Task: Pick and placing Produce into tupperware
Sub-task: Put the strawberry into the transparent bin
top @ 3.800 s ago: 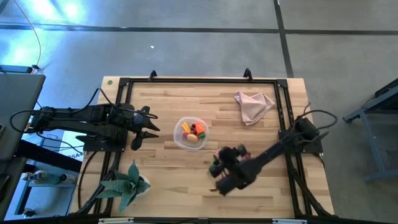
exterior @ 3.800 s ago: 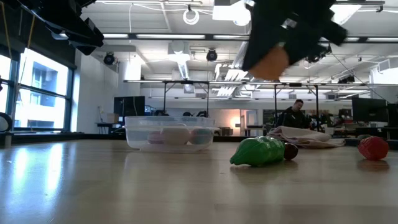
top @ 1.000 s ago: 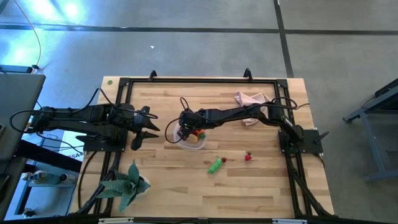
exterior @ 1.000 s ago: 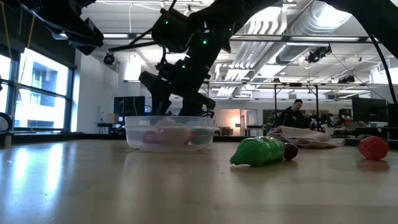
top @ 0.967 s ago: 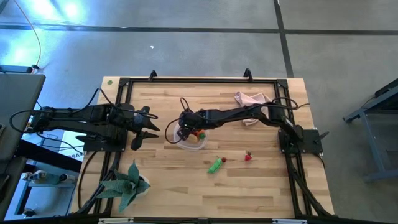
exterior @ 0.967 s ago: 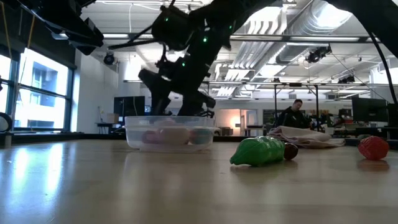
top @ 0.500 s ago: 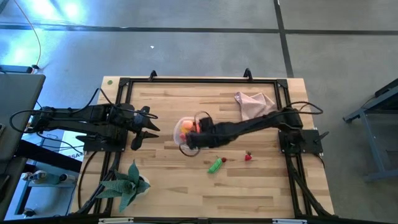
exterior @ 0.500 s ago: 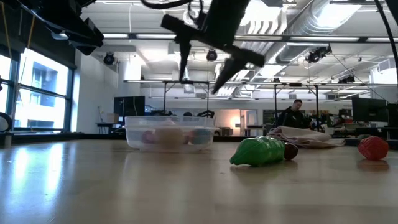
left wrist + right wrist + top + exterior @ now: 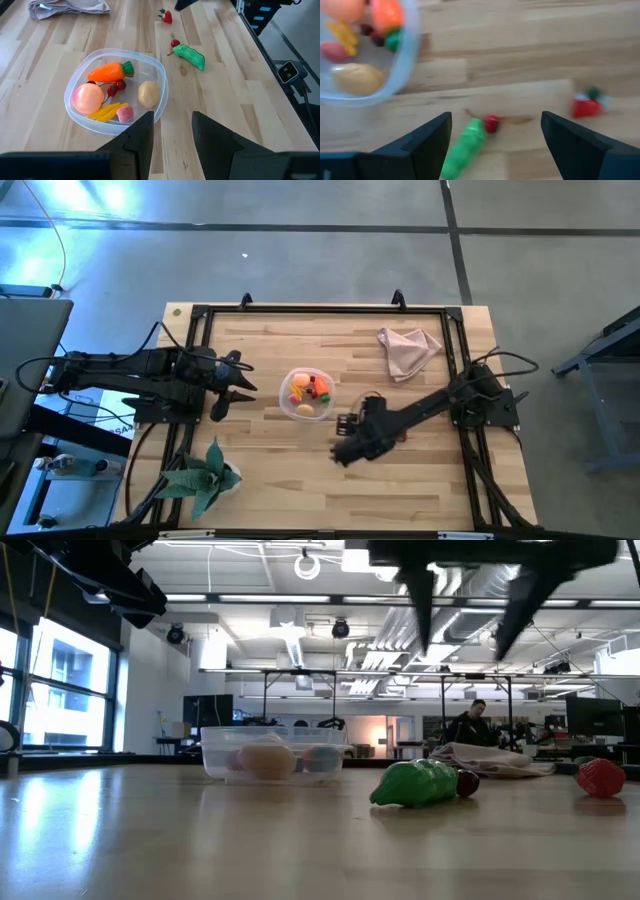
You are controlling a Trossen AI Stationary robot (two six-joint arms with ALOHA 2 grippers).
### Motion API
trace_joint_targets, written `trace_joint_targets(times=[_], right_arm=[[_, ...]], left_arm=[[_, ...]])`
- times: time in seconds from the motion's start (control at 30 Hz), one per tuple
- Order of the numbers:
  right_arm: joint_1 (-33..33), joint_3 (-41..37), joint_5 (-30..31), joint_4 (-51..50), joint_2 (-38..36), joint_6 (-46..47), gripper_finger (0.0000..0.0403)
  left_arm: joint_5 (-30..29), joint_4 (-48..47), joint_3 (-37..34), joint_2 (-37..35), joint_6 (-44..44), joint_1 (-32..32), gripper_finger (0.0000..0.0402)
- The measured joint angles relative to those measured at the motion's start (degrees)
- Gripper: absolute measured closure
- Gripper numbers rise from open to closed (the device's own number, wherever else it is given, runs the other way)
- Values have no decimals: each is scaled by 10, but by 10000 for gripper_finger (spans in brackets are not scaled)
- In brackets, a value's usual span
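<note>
On the wooden surface [image 9: 300, 470], the nearest item is the green spiky plant [image 9: 205, 475] at the front left corner. Next, the right hand [image 9: 345, 442] hangs above the front middle with its two fingers spread wide and nothing between them; directly beneath it lie the green pepper [image 9: 465, 148] with a small red cherry [image 9: 491, 123] touching its end, and a red strawberry [image 9: 584, 106] lies apart to the side (the low view shows the pepper [image 9: 418, 783] resting flat, the strawberry [image 9: 600, 778] well off to one side). Just beyond sits the tupperware [image 9: 307, 393], a round clear tub in the middle of the surface, holding an orange carrot [image 9: 107, 72], a peach-pink fruit [image 9: 87, 98], a tan lump [image 9: 148, 94], yellow pieces [image 9: 103, 112], a small pink piece [image 9: 125, 113] and dark red berries [image 9: 114, 88]. The left hand [image 9: 232, 388] waits just left of the tub, raised, fingers narrowly parted and holding nothing. Farthest back, near the right corner, lies the crumpled pink cloth [image 9: 408, 350].
</note>
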Motion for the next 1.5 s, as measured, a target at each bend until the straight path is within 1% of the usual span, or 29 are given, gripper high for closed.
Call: trace_joint_targets(times=[0.1,0.23,0.33,0.47,0.57,0.73,0.8,0.93,1.1,1.27,1.5], right_arm=[[27,0,-11,-56,-8,68,105],[54,0,-37,-95,-19,138,105],[65,-13,-49,-94,-40,158,105],[62,-70,-64,-86,-85,165,105],[50,-145,-75,-30,-134,162,105],[24,-300,-92,146,-216,121,105],[17,-355,-101,215,-239,120,105],[14,-433,-113,294,-264,142,105],[24,-473,-137,334,-270,184,105],[32,-484,-149,335,-269,207,105],[24,-511,-162,355,-268,210,105]], left_arm=[[0,0,0,0,0,0,279],[0,0,0,0,0,0,279],[0,0,0,0,0,0,279],[0,0,0,0,0,0,279],[0,0,0,0,0,0,279],[0,0,0,0,0,0,279],[0,0,0,0,0,0,279],[0,0,0,0,0,0,279],[0,0,0,0,0,0,279],[0,0,0,0,0,0,279],[0,0,0,0,0,0,279]])
